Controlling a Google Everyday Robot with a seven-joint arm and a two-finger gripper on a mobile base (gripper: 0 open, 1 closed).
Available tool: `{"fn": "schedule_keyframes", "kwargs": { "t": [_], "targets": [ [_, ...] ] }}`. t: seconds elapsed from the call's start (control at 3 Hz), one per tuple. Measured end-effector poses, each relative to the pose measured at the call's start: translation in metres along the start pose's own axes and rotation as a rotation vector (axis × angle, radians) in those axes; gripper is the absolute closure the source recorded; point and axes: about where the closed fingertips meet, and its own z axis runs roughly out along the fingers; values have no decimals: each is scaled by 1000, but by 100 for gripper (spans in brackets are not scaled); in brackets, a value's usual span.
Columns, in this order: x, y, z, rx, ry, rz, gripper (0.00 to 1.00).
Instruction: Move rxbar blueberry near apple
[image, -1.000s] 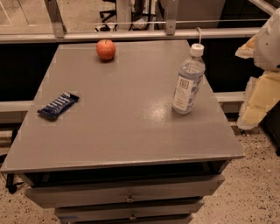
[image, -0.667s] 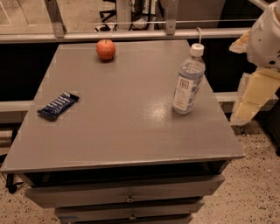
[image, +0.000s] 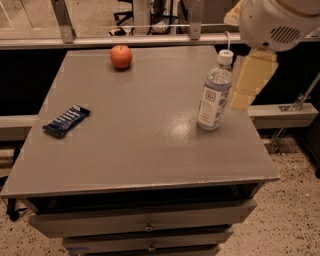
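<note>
The rxbar blueberry (image: 66, 120), a flat dark blue bar with pale lettering, lies at an angle near the left edge of the grey table (image: 135, 150). The apple (image: 121, 56), round and red-orange, stands at the far side of the table, left of centre. My gripper (image: 248, 82), a cream-coloured part hanging below the white arm joint (image: 277, 22), is at the table's right edge. It sits just right of the water bottle, far from both the bar and the apple, and holds nothing.
A clear plastic water bottle (image: 214, 92) with a white cap stands upright near the table's right edge, close to the gripper. Drawers (image: 145, 225) sit under the tabletop. A metal rail (image: 150, 40) runs behind the table. The floor is speckled.
The arm has swung left from the right border, so the gripper now hangs beside the water bottle. The bar, apple and bottle have not moved.
</note>
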Motion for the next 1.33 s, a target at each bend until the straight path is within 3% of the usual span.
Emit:
{"fn": "schedule_keyframes", "kwargs": {
  "t": [0.33,0.67,1.0,1.33],
  "targets": [
    [-34,-11,1,21,-89,-29,0],
    [-68,0,39,-58,-246,29,0],
    [-105,19,88,-178,-421,129,0],
    [-151,28,116,-262,-575,208,0]
  ]
}}
